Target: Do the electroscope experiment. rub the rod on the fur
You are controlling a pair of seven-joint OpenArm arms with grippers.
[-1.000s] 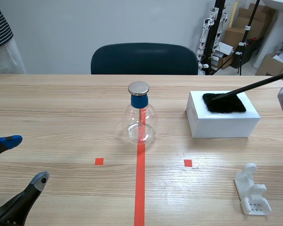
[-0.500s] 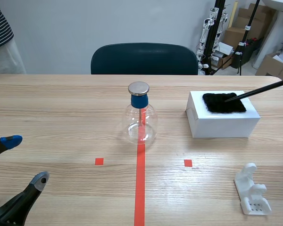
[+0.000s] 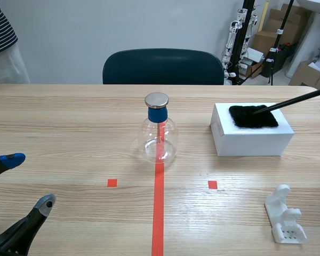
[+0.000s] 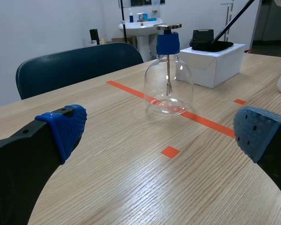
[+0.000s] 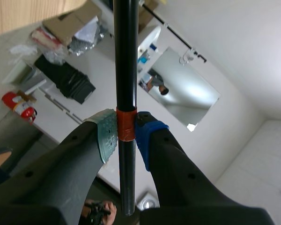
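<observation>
Right gripper (image 5: 126, 133) was clamped on the black rod (image 5: 126, 56), with its grey-green pad and its blue pad pressed against an orange-red band on the shaft. In the scene view the rod entered from the 3 o'clock edge and sloped down to the black fur (image 3: 253, 116), with its tip resting on the fur's upper surface. The fur lay on top of the white box (image 3: 250, 140). The box stood on the bench (image 3: 69, 117) at 3 o'clock from the electroscope (image 3: 159, 136), well apart from it.

The electroscope was a clear glass flask with a blue stopper and a round metal plate on top. It stood upright on the orange-red tape line.

Left gripper (image 3: 29, 180) was spread wide and held nothing. It sat low over the bench at 8 o'clock from the electroscope.

A white plastic stand (image 3: 285, 216) lay on the bench at 5 o'clock from the box. A dark chair (image 3: 162, 66) stood beyond the bench at 12 o'clock.
</observation>
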